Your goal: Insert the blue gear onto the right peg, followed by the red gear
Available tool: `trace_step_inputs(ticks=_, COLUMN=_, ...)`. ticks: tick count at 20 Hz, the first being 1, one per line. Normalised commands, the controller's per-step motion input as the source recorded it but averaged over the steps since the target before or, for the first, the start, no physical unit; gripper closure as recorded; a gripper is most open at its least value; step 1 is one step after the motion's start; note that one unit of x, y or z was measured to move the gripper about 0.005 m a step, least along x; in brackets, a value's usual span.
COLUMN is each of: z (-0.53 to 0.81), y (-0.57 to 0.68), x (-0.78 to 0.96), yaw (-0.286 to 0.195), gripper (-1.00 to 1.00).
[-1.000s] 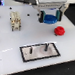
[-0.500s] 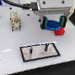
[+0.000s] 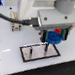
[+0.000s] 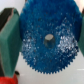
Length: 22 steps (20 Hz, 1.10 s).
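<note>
The end effector grips the blue gear, its green fingers pressed against the toothed rim on two opposite sides. In the wrist view the blue gear fills the gap between them, its centre hole showing a pale grey patch of the surface below.

Over the last second the arm has carried the gear away from the spot where it hung nearer the red gear and brought it in over the grey plate. The right peg now stands just below the end effector, slightly toward the exterior view's left; the left peg is farther off on that side. The red gear lies on the worktop close behind the end effector, untouched.

That shift suggests transport is about done and alignment is under way. The gear does not look seated yet; the next need is a fine centring of hub hole over pin, then a straight descent. A small offset could leave the hub resting on the pin.
</note>
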Motion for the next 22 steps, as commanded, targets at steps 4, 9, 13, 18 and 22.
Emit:
trace_step_inputs(ticks=4, z=-0.04, y=-0.06, x=0.33, yaw=0.000, gripper=1.00)
trace_step_inputs(ticks=9, z=-0.05, y=-0.16, x=0.13, yaw=0.000, gripper=1.00)
trace_step_inputs(ticks=13, z=0.04, y=-0.03, x=0.03, yaw=0.000, gripper=1.00)
trace_step_inputs(ticks=18, z=0.33, y=-0.03, x=0.02, yaw=0.000, gripper=1.00)
trace_step_inputs(ticks=22, z=0.21, y=-0.01, x=0.02, yaw=0.000, gripper=1.00)
